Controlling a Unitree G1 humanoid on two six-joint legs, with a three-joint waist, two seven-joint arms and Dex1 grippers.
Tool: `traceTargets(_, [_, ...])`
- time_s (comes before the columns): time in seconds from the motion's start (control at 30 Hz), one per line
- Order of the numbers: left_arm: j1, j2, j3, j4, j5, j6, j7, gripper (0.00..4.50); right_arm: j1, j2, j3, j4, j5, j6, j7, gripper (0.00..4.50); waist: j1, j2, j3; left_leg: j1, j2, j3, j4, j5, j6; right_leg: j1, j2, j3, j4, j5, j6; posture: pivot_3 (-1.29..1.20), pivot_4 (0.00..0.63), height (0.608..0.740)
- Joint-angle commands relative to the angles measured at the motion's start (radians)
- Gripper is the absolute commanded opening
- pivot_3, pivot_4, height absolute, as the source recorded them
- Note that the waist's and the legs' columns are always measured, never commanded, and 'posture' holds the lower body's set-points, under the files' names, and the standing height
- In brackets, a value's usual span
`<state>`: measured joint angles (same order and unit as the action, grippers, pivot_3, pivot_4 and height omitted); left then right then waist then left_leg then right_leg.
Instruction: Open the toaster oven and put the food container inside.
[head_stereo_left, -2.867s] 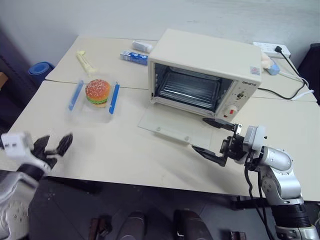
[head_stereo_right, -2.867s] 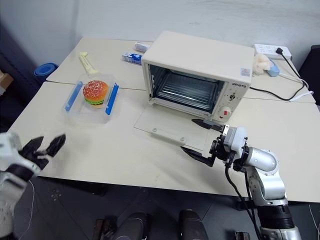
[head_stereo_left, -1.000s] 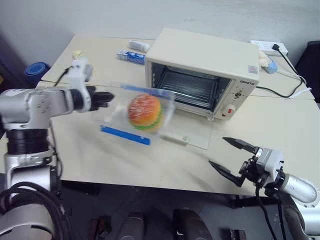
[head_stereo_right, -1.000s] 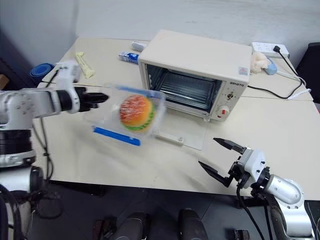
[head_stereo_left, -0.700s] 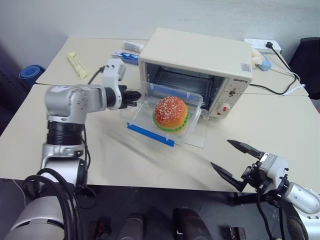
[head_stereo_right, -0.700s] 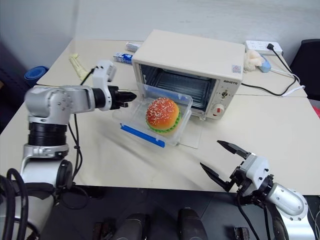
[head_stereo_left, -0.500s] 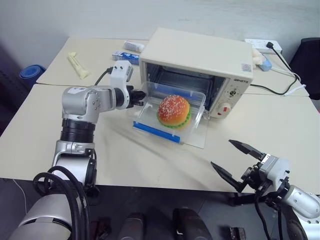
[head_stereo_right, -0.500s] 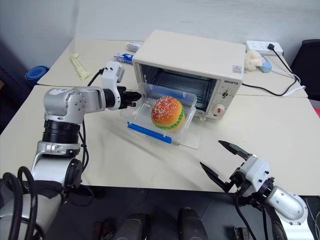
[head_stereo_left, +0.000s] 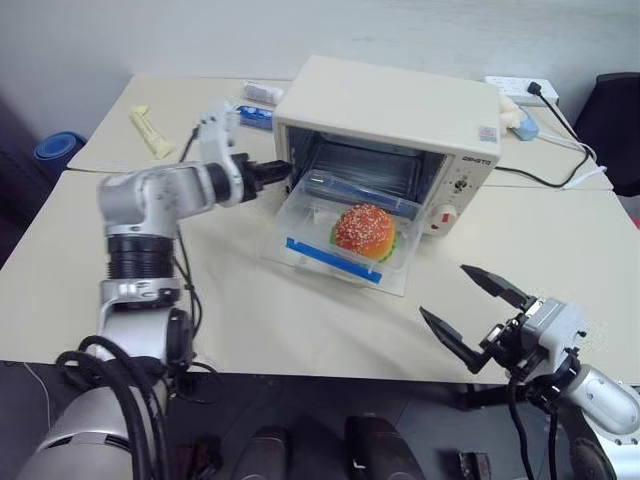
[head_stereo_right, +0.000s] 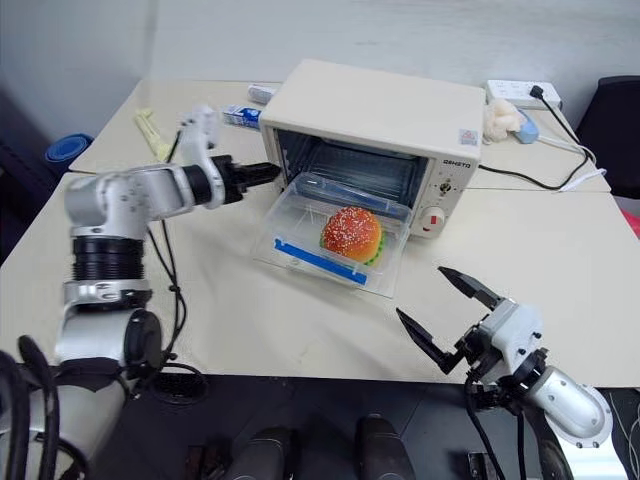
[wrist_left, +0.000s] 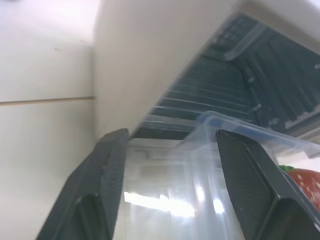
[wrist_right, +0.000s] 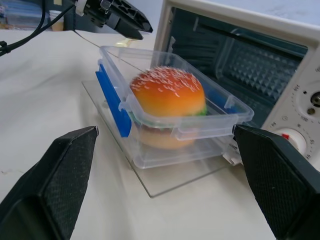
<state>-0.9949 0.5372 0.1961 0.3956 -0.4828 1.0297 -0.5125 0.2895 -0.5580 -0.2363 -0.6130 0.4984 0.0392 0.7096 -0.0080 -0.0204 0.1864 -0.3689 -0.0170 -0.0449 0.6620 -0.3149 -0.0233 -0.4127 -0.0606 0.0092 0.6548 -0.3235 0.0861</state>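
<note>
Beside the left fingers (head_stereo_right: 262, 173), the food container (head_stereo_right: 335, 240) rests on the toaster oven (head_stereo_right: 375, 125) door.

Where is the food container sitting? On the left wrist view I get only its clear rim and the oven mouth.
Observer: The food container rests on the lowered glass door, its far end at the mouth of the toaster oven, not fully inside.
Operator: Is anything in it?
Observer: Yes, a burger under the clear lid.
Operator: And the other arm?
Observer: The right gripper is open near the table's front edge, well clear of the door, while the left gripper is at the container's far left corner.
</note>
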Motion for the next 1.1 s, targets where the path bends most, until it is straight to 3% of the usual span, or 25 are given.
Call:
traceTargets(0.03, [0.081, 0.111, -0.024, -0.003, 0.010, -0.144, -0.225, 2.98, 0.015, -0.058, 0.023, -0.084, 0.065, 0.109, 0.019, 4.32, 0.004, 0.000, 0.000, 0.000, 0.000, 0.000, 0.000, 0.000, 0.000, 0.000, 0.000, 0.000, 0.000, 0.000, 0.000, 0.00, 0.150, 0.740])
traceTargets(0.07, [0.107, 0.138, -0.032, 0.009, 0.023, -0.197, -0.272, 2.98, 0.013, -0.076, 0.032, -0.092, 0.079, 0.142, 0.024, 4.12, 0.007, 0.000, 0.000, -0.001, 0.000, -0.001, 0.000, 0.000, 0.000, 0.000, 0.000, -0.001, -0.001, 0.000, 0.000, 0.00, 0.150, 0.740])
traceTargets(0.2, [0.285, 0.186, -0.098, -0.095, 0.045, -0.480, -0.545, 1.75, -0.060, -0.108, 0.128, -0.080, 0.044, 0.228, 0.022, 2.88, 0.021, 0.000, 0.000, -0.002, -0.001, -0.003, 0.002, 0.000, 0.002, 0.002, -0.003, -0.001, -0.003, 0.000, 0.000, 0.00, 0.150, 0.740])
traceTargets(0.4, [0.435, 0.085, -0.211, -0.278, 0.077, -0.631, -0.624, 0.00, -0.211, -0.084, 0.242, 0.016, -0.062, 0.267, -0.014, 0.81, 0.035, 0.000, 0.000, -0.003, -0.003, -0.004, 0.003, -0.001, 0.005, 0.003, -0.005, -0.001, -0.004, 0.000, 0.000, 0.00, 0.150, 0.740])
traceTargets(0.47, [0.445, 0.052, -0.236, -0.291, 0.096, -0.660, -0.604, 0.00, -0.252, -0.076, 0.257, 0.059, -0.106, 0.258, -0.029, 0.15, 0.031, 0.000, 0.000, -0.003, -0.003, -0.003, 0.003, -0.001, 0.006, 0.003, -0.005, -0.001, -0.004, 0.000, 0.000, 0.00, 0.150, 0.740])
traceTargets(0.73, [0.358, -0.122, -0.232, -0.160, 0.173, -0.740, -0.400, 0.00, -0.455, -0.044, 0.261, 0.284, -0.237, 0.163, -0.045, 0.07, 0.026, 0.000, 0.000, -0.002, -0.003, -0.001, 0.003, -0.002, 0.007, 0.001, -0.002, -0.001, -0.001, 0.000, 0.000, 0.00, 0.150, 0.740])
traceTargets(1.1, [0.226, -0.253, -0.161, 0.078, 0.221, -0.882, -0.178, 0.00, -0.678, 0.081, 0.278, 0.545, -0.337, 0.070, -0.113, 0.07, 0.025, 0.000, 0.000, -0.003, -0.003, 0.000, 0.004, -0.001, 0.006, 0.000, -0.002, -0.002, 0.000, 0.000, 0.000, 0.00, 0.150, 0.740])
